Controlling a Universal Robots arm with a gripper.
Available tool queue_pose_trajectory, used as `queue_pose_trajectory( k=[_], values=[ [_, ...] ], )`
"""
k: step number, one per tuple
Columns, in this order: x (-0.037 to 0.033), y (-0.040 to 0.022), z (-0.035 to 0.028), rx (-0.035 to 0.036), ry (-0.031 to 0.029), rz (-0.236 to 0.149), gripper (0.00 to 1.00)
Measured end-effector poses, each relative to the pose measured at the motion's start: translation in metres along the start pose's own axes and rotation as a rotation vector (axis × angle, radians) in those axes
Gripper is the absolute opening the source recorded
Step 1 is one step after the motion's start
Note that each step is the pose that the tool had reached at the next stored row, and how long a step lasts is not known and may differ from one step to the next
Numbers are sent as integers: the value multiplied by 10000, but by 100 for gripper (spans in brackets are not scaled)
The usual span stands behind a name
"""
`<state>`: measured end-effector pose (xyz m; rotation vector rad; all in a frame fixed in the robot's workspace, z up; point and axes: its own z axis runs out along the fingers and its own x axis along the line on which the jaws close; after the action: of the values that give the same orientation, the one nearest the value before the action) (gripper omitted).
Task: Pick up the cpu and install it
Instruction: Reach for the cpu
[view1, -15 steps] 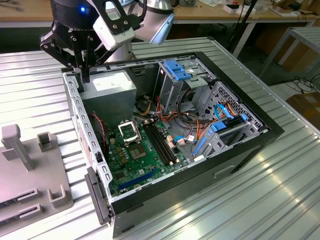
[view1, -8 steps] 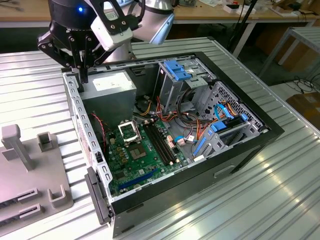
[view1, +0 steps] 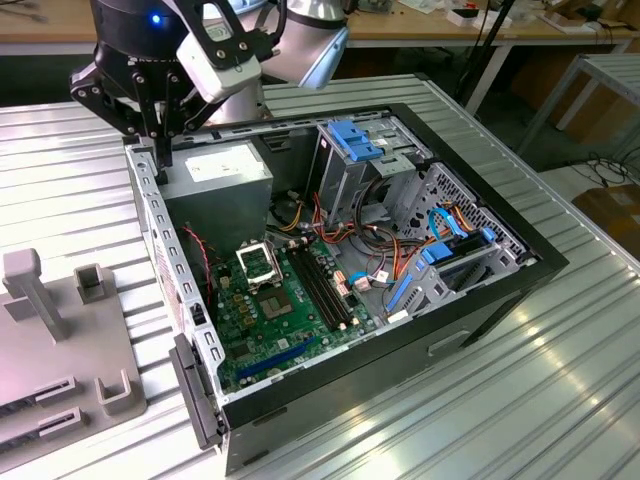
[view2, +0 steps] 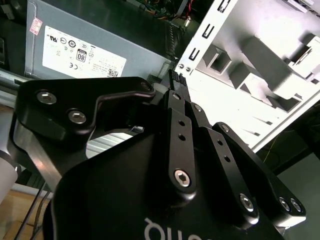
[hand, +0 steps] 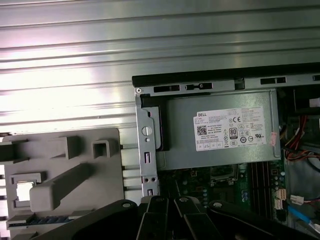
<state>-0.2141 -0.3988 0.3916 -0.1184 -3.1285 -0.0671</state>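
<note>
A ribbed metal surface (view1: 560, 400) carries an open computer case (view1: 480, 325) at the centre of the exterior view, with the motherboard (view1: 270, 330) lying flat inside. A grey holder (view1: 30, 350) occupies the lower left. The gripper (view1: 161, 158), at upper left, hovers over the case's corner, clenched and empty. The socket (view1: 258, 262) appears unfilled. In the first wrist view, the cpu (hand: 24, 192) appears to rest in the holder's square pocket. Pickup and installation are not yet done.
</note>
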Motion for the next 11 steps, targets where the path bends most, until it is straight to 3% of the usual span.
queue_pose_trajectory(
  k=[11],
  values=[
    [59,-5,3,5,61,3,11]
  ],
)
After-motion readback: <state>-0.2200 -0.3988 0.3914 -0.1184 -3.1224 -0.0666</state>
